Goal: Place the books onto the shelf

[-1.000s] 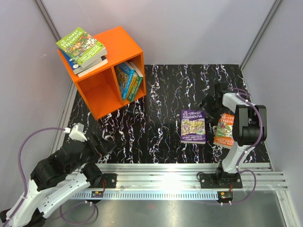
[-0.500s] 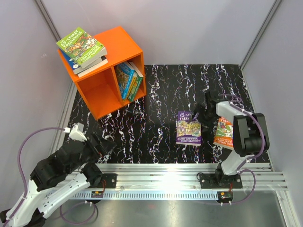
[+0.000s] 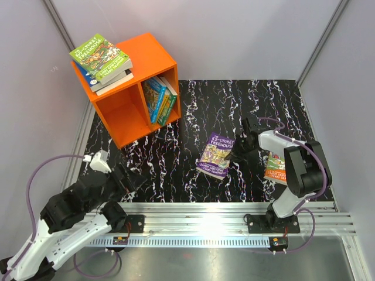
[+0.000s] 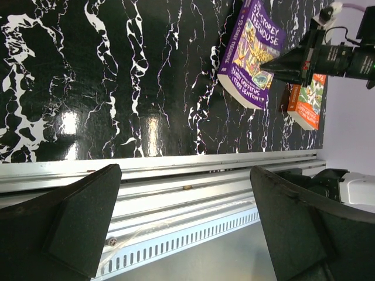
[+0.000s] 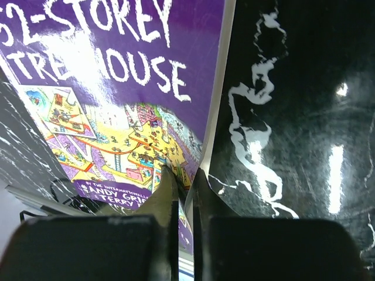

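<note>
The right gripper (image 5: 184, 175) pinches the edge of the thin purple "52-Storey Treehouse" paperback (image 3: 215, 155), right of the worktop's centre. Lift it clear, watching for droop, before swinging to the orange open-fronted box shelf (image 3: 149, 55) at the far-left corner. The left gripper (image 4: 186, 175) hangs spread wide near the front-left corner.

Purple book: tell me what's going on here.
The right end effector is shut on the edge of the purple book, mid-table. The left end effector hangs open near the rail, holding nothing. An orange book lies by the right arm. The orange shelf has books in its right compartment and a stack on top.
</note>
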Controlling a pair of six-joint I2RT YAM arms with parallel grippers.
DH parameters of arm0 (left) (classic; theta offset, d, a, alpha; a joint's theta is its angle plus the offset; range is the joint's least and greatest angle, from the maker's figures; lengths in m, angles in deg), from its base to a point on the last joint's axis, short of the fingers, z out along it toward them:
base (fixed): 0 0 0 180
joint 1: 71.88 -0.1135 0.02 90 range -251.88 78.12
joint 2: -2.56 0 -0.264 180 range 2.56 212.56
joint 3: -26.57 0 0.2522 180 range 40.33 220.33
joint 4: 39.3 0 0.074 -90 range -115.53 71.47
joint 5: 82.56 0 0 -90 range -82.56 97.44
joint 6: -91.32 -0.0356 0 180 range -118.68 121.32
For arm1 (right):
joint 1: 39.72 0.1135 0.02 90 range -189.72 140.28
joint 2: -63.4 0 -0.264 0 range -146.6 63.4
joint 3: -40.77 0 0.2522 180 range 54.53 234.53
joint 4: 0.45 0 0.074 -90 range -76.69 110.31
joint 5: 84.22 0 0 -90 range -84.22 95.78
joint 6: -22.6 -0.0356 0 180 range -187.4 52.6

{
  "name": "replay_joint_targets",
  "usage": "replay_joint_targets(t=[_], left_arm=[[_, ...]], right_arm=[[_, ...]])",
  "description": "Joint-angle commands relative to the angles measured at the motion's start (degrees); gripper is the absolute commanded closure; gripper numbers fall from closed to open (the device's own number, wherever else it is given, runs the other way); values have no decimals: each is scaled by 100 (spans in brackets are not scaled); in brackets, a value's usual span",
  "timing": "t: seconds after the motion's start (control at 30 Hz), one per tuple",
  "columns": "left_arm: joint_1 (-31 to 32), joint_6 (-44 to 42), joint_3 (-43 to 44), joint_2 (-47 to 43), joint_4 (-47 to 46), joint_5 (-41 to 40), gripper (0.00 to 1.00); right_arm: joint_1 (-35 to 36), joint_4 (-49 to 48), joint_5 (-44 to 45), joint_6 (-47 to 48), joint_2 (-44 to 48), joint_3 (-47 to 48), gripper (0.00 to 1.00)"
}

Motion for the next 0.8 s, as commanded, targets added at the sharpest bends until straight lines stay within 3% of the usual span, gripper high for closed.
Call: replay_joint_targets(t=[0.0,0.27,0.43,0.57,0.77], left_arm=[[-16,-304,34,215,-637,279,1],[-8,-1342,-89,1260,-2272,1087,1],[-60,-1861,-177,3218,-4038,1843,1],[-87,-1888,-10,5002,-5494,2889,1],[-43,-1238,-133,5612,-7385,3636,1]], right_arm=[[13,-182,722,226,-283,-152,100],[505,757,686,674,1184,507,100],[725,1514,510,692,2072,780,100],[743,1664,230,534,2721,526,100],[752,1769,-131,183,3241,341,100]])
